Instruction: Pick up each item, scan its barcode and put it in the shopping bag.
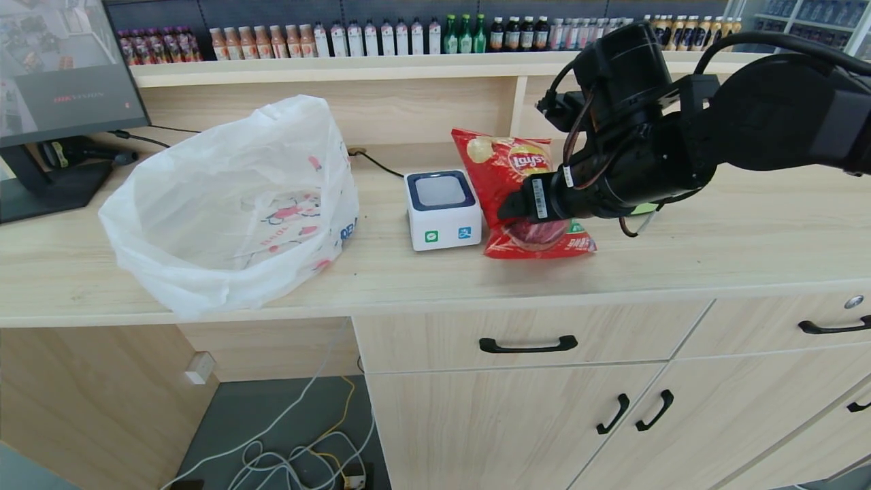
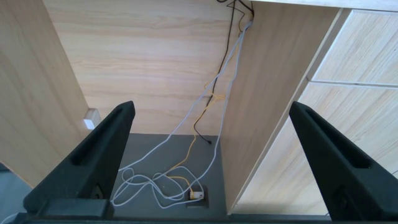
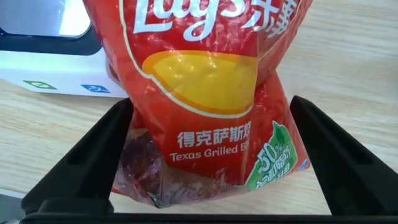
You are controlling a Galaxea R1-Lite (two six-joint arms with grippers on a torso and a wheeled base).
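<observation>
Found the left gripper (image 2: 211, 111) aimed into the open recess under the worktop (image 1: 714, 238), black fingers spread wide with nothing between them. Saw pale and yellow cables (image 2: 161, 180) looped on the dark floor beyond it.

Up on the pale wood-grain worktop, noted a dark monitor (image 1: 61, 61) at the far left. Next to it, saw the shopping bag (image 1: 170, 265): thin, white, crinkled translucent plastic with red and blue print, slumped but standing with its mouth gaping wide.

Right of the bag and apart from it, saw the scanner (image 1: 442, 211), a small white cube with rounded corners and a glossy window framed in dark blue on top.

Just beside the scanner, found the chips bag (image 1: 507, 163): shiny red foil with a yellow oval, a green corner flash and a picture of chips. Stood propped upright, with its lower edge down at the worktop and a crease across its middle.

Found the right gripper (image 1: 516, 211) open around the lower half of the chips bag, one black finger on each side. Saw the right arm (image 1: 769, 116) stretched in from the right, bulky and black, running roughly level above the worktop with cables curling round the wrist.

Along the back, noted a shelf of bottles (image 1: 408, 37) in a row.
</observation>
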